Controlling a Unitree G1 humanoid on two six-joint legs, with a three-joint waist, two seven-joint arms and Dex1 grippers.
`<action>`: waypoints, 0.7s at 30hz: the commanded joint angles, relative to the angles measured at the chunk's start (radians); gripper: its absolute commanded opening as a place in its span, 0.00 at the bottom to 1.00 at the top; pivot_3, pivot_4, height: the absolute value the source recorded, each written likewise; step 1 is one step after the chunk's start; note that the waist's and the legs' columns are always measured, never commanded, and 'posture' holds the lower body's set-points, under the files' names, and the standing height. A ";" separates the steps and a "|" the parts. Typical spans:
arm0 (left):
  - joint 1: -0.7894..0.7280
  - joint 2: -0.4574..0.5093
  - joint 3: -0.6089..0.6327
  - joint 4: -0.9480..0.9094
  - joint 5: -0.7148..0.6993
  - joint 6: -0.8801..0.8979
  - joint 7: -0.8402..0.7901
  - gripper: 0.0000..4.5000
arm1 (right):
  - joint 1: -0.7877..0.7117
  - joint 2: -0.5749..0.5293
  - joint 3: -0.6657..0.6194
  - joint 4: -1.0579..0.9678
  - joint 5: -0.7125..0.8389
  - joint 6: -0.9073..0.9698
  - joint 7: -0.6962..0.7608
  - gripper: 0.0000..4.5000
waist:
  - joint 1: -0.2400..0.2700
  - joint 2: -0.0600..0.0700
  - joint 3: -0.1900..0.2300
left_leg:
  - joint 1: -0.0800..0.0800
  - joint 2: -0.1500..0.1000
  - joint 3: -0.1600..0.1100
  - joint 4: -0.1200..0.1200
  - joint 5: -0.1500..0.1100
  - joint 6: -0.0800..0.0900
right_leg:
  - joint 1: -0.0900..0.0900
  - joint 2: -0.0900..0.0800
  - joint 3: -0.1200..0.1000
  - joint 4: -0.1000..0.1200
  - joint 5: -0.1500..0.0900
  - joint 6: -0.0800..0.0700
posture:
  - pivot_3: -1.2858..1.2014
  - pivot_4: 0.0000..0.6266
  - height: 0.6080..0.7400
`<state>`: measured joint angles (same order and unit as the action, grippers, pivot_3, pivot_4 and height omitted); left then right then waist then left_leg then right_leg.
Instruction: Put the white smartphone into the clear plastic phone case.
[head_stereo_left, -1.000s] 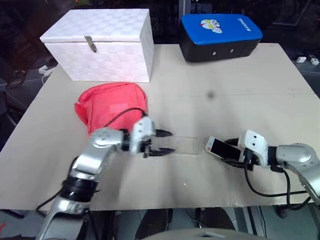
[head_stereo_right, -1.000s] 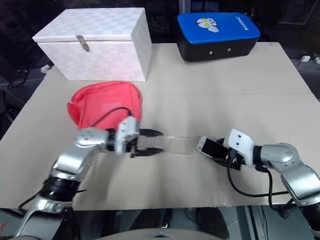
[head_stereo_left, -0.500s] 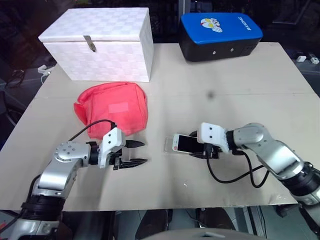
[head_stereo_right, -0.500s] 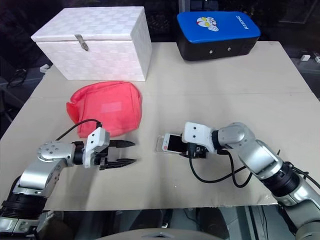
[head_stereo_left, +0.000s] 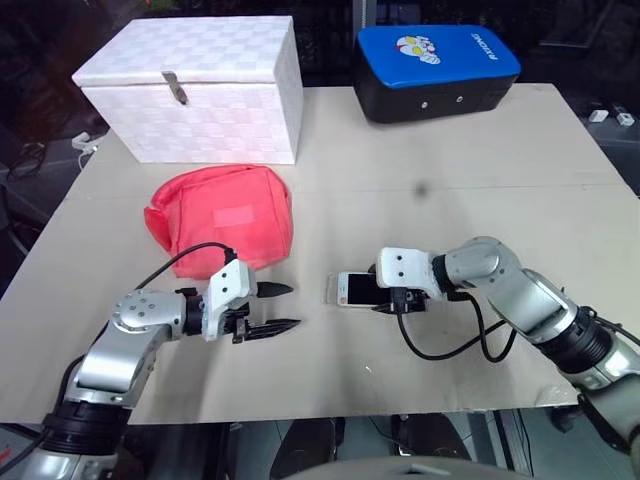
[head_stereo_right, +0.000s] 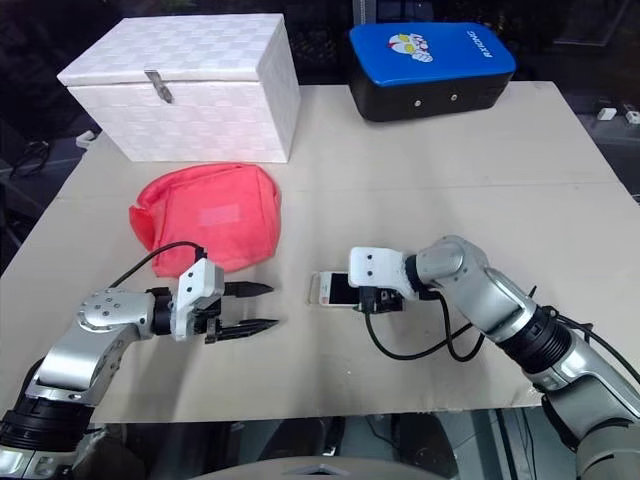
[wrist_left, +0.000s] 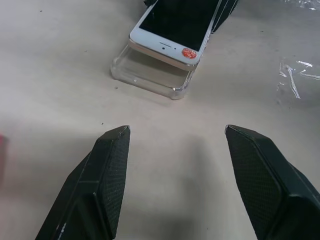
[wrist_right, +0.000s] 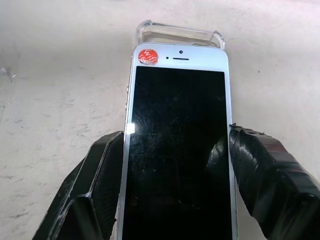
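Your right claw (wrist_right: 175, 200) pinches the phone (wrist_right: 177, 145) just above the case (wrist_left: 150, 75) to drop it in, while your left claw (wrist_left: 175, 165), at nine o'clock of the case, waits spread apart.

The right gripper (wrist_right: 177, 165) clasps the phone (wrist_right: 176, 150) by its long edges, one black finger (wrist_right: 100, 185) on each side, screen up. A red sticker (wrist_right: 147, 56) marks one corner. Beneath the phone's free end, the clear case (wrist_right: 179, 33) juts out on the table (wrist_right: 60, 75).
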<state>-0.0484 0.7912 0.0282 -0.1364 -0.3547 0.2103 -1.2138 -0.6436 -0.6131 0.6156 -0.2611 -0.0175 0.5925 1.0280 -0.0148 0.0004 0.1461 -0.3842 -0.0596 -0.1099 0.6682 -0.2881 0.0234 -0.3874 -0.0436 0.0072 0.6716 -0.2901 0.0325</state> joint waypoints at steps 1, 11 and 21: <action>0.004 -0.004 0.001 -0.026 -0.009 -0.011 0.008 0.68 | -0.010 -0.001 0.051 0.006 -0.048 0.043 0.025 0.61 | 0.000 0.000 0.000 | 0.000 0.000 0.001 0.000 0.000 0.000 | 0.000 0.000 0.001 0.001 0.000 0.000 | 0.52 0.24 1.00; 0.005 -0.012 -0.004 -0.028 -0.005 -0.011 0.018 0.68 | -0.046 0.021 0.066 0.004 -0.060 0.216 0.034 0.61 | 0.001 0.000 0.000 | 0.002 0.000 0.002 0.000 0.000 0.000 | 0.000 0.000 0.002 0.003 0.000 0.000 | 0.52 0.24 1.00; 0.015 -0.016 -0.004 -0.036 -0.010 -0.005 0.031 0.68 | -0.068 0.065 0.062 0.029 -0.037 0.293 0.031 0.61 | 0.000 0.000 0.000 | 0.002 0.000 0.002 0.000 0.000 0.000 | 0.000 0.000 0.002 0.003 0.000 0.000 | 0.52 0.24 1.00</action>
<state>-0.0351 0.7757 0.0195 -0.1400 -0.3545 0.2106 -1.1853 -0.7254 -0.5504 0.6533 -0.2649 -0.0567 0.8546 1.0622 -0.0151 0.0000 0.1456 -0.3819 -0.0596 -0.1078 0.6681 -0.2880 0.0232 -0.3875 -0.0437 0.0097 0.6750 -0.2902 0.0323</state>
